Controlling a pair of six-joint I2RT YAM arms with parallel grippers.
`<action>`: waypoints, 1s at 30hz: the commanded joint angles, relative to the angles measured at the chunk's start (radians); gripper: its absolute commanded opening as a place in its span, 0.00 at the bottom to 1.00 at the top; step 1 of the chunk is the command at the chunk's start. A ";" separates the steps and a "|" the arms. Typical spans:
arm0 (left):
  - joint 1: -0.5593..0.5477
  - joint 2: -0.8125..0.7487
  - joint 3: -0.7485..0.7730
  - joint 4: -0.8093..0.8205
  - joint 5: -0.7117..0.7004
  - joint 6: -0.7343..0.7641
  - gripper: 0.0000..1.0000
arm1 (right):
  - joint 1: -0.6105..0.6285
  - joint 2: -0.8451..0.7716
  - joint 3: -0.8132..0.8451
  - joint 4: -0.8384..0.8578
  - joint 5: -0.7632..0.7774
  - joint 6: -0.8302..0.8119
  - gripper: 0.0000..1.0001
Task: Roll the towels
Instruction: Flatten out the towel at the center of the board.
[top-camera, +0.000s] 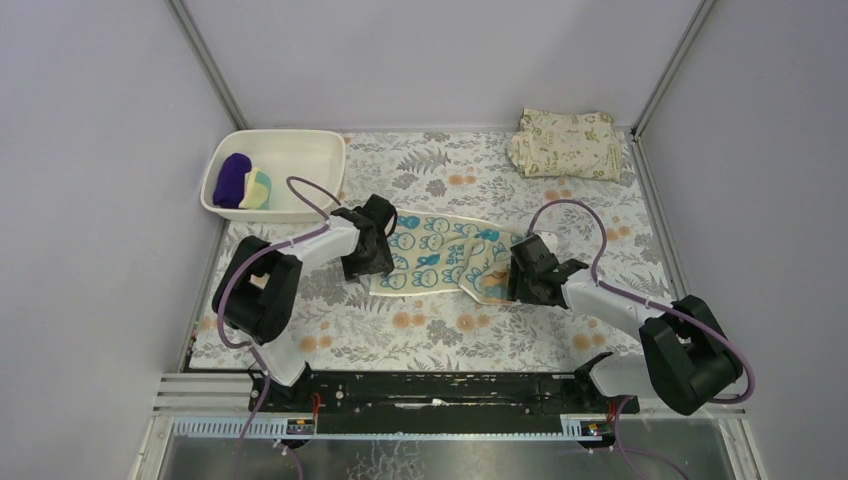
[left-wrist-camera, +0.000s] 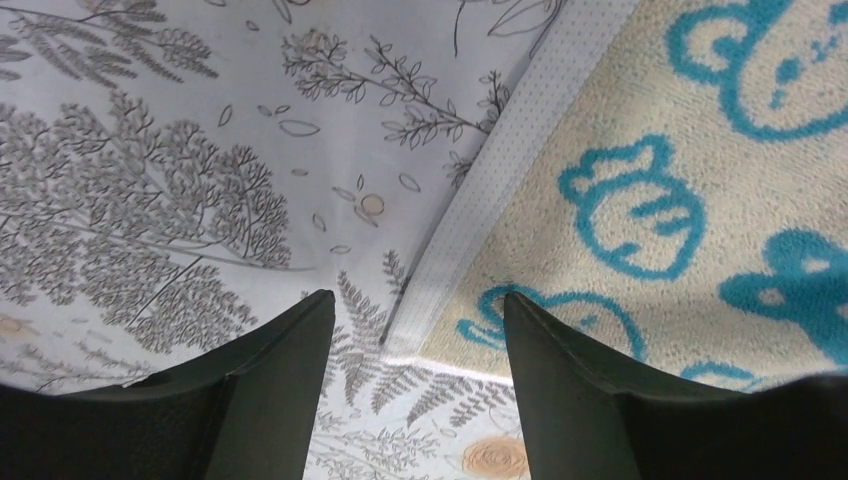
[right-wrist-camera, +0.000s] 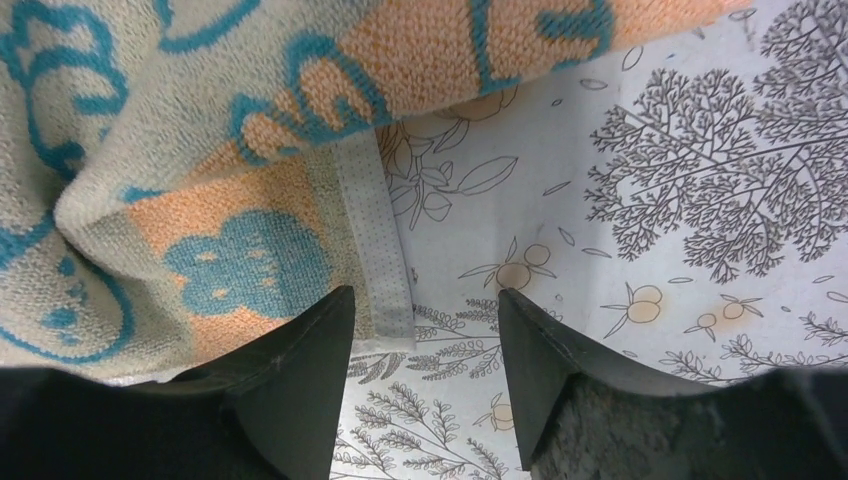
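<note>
Straddling a corner of the yellow towel (top-camera: 440, 255), the left pincer (left-wrist-camera: 415, 300) keeps its fingers apart; the right pincer (right-wrist-camera: 425, 295), likewise parted, has the hem beside one finger.

Built from white links and bulky black joint housings, left arm (top-camera: 318, 240) and right arm (top-camera: 612, 297) alike. Mounted on a black rail (top-camera: 440, 390). Looped with purple cables (top-camera: 308, 186) from base to wrist. Tipped in black: left tool (left-wrist-camera: 415, 300), right tool (right-wrist-camera: 422, 295), each with dark matte fingers (left-wrist-camera: 270, 375) tapering to blunt ends.
</note>
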 joint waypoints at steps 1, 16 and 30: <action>0.002 -0.078 -0.005 -0.063 -0.011 0.019 0.63 | -0.005 -0.002 0.034 -0.039 -0.047 0.031 0.61; -0.012 -0.090 -0.059 -0.028 0.065 0.021 0.68 | -0.003 0.139 0.057 -0.118 -0.080 0.002 0.50; -0.033 -0.025 -0.059 -0.019 0.053 0.026 0.69 | -0.003 0.128 0.032 -0.116 -0.092 0.013 0.21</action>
